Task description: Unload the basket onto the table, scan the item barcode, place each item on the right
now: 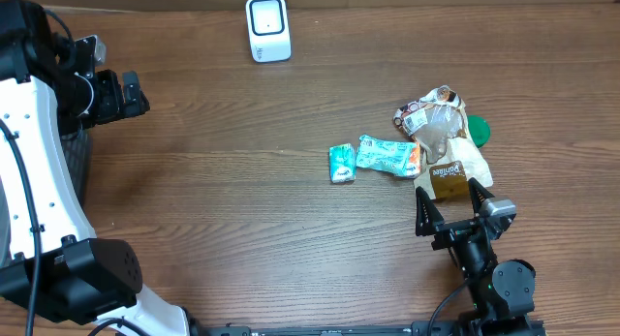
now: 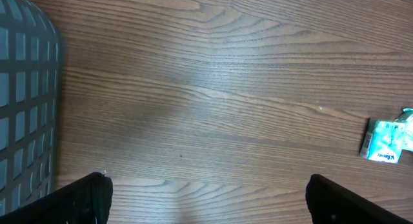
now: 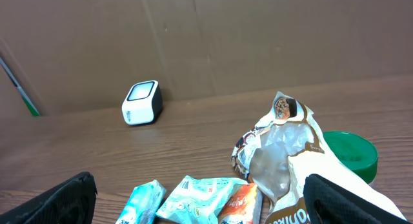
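Observation:
A white barcode scanner (image 1: 267, 28) stands at the far edge of the table, also in the right wrist view as the scanner (image 3: 142, 102). Right of centre lie a small teal packet (image 1: 342, 164), a teal and orange packet (image 1: 388, 156) and a crumpled brown and white bag (image 1: 448, 142). My right gripper (image 1: 449, 202) is open just in front of the bag, holding nothing; its view shows the small packet (image 3: 142, 203), the teal and orange packet (image 3: 206, 197) and the bag (image 3: 290, 153) close ahead. My left gripper (image 1: 121, 94) hangs open and empty at the far left, above bare wood (image 2: 210, 204).
A green lid (image 1: 478, 131) lies behind the bag. A dark mesh basket (image 2: 26, 108) stands at the table's left edge under the left arm. A brown cardboard wall (image 3: 258, 37) backs the table. The small teal packet (image 2: 385, 140) shows at the right of the left wrist view.

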Controlling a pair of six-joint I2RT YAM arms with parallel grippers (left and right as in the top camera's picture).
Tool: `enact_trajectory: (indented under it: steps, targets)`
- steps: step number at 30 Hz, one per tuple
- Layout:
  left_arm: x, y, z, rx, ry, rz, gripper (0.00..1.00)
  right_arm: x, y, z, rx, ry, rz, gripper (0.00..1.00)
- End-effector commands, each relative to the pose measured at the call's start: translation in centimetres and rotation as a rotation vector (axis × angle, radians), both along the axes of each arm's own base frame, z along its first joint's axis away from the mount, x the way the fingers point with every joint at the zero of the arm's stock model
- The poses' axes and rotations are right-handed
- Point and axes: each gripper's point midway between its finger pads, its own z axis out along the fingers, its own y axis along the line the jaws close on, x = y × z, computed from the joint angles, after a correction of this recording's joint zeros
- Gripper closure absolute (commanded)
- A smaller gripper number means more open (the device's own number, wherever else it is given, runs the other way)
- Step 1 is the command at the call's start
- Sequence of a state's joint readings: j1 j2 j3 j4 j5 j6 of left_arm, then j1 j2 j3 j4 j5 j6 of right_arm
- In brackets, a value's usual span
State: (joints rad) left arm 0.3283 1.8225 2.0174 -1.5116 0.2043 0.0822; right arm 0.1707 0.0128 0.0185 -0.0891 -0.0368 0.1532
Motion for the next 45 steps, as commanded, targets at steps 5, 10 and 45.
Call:
enact_trajectory:
  steps: [5, 10, 45]
  targets:
    - [-0.2, -2.0, 2.0, 0.026, -0.058, -0.066, 0.00, 0.1, -0.3, -0.1, -0.002, -0.006, -0.014, 0.00]
    - [-1.6, -9.0, 6.1, 0.047, -0.179, -0.248, 0.00, 0.1, -0.3, -0.1, -0.002, -0.006, -0.014, 0.00]
    - [-7.8, -18.2, 9.5, 0.155, -0.997, -0.598, 0.00, 0.1, -0.3, -0.1, -0.002, -0.006, -0.014, 0.00]
